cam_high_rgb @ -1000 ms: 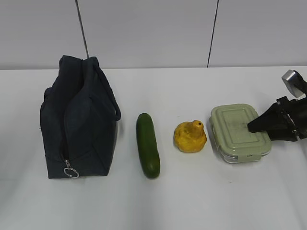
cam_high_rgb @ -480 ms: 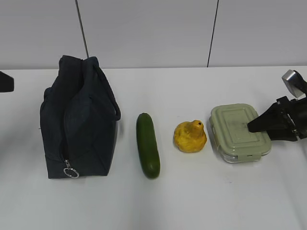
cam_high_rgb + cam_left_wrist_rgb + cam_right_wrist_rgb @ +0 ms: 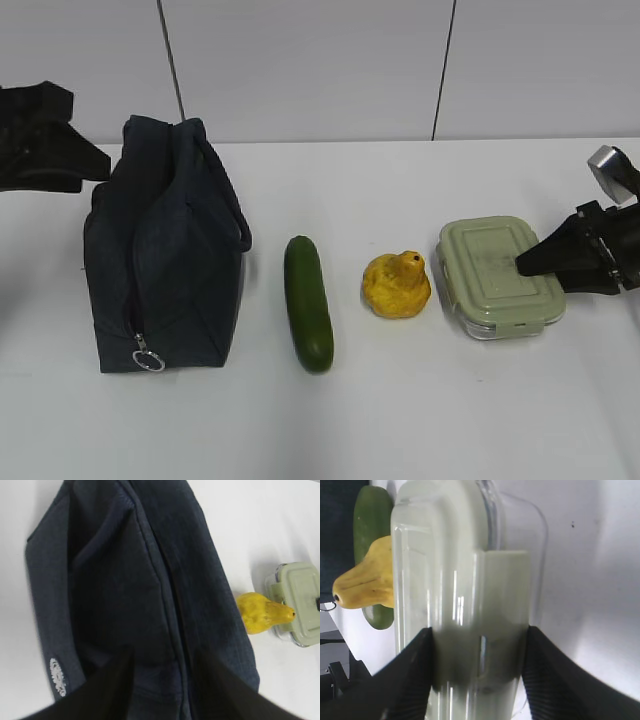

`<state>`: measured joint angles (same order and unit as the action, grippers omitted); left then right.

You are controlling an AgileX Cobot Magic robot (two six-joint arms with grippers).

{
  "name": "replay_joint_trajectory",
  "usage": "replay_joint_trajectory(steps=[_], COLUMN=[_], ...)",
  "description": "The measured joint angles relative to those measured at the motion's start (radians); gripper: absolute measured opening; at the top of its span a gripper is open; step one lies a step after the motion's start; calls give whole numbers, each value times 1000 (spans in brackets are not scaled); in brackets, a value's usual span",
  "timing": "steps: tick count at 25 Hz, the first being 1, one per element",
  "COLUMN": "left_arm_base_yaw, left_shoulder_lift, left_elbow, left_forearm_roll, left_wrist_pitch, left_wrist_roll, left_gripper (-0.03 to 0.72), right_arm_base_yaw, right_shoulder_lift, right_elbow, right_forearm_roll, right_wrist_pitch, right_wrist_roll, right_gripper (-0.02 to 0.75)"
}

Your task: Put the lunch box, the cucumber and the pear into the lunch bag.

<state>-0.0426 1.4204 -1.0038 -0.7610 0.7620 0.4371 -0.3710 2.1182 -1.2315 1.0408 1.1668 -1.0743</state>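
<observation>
Count on the desk (image 3: 420, 420): one lunch bag (image 3: 165, 260), one cucumber (image 3: 308, 303), one pear (image 3: 397, 285), one lunch box (image 3: 500, 278), set in a row from left to right in the exterior view, none touching its neighbour; two hands in view. Lunch bag: dark navy woven fabric, boxy, standing upright, two tall fabric sides at the top, zipper open down the near end with a silver ring pull (image 3: 148, 358) at the bottom. Cucumber: long, smooth, glossy dark green, lying with one end toward the camera, just beside the bag. Pear: squat, lumpy, matte yellow with a short stub top, between cucumber and lunch box. Lunch box: rectangular, rounded corners, clear walls, pale sage-green lid with a stepped raised panel and a clip flap on the side. Right hand (image 3: 535, 262): black fingers reach over the right edge of the lid; in the right wrist view the two fingers stand either side of the box, spread about the width of it, around it; actual contact cannot be told. Left hand (image 3: 85, 165): at the upper left, just beside the bag's top, part-open, nothing between its fingers; the left wrist view looks down on the bag's fabric. Desk surface: plain white, smooth.
</observation>
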Motion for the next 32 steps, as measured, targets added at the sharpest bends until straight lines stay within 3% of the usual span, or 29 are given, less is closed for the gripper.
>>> replay_joint_trajectory(steps=[15,17,20,22,32], left_arm_base_yaw=[-17,-19,-29,-34,-35], left_shoulder_lift=[118,129,137,137,137], left_elbow=[-37,-37,-37,-38,-151], left_forearm_roll=[-25,-23,-18,-16,55], left_wrist_pitch=[-14,-16,-20,-26,29], left_wrist_roll=[41,41,43,49,56], left_gripper=[234,200,69,31,15], right_arm_base_yaw=[0,0,0,0,0], right_shoulder_lift=[0,0,0,0,0], right_elbow=[0,0,2,2,2], right_forearm_roll=[7,12,14,14,20], right_wrist_pitch=[0,-1,-2,-2,-2], right_wrist_roll=[0,0,0,0,-2], right_gripper=[396,396,396,396,396])
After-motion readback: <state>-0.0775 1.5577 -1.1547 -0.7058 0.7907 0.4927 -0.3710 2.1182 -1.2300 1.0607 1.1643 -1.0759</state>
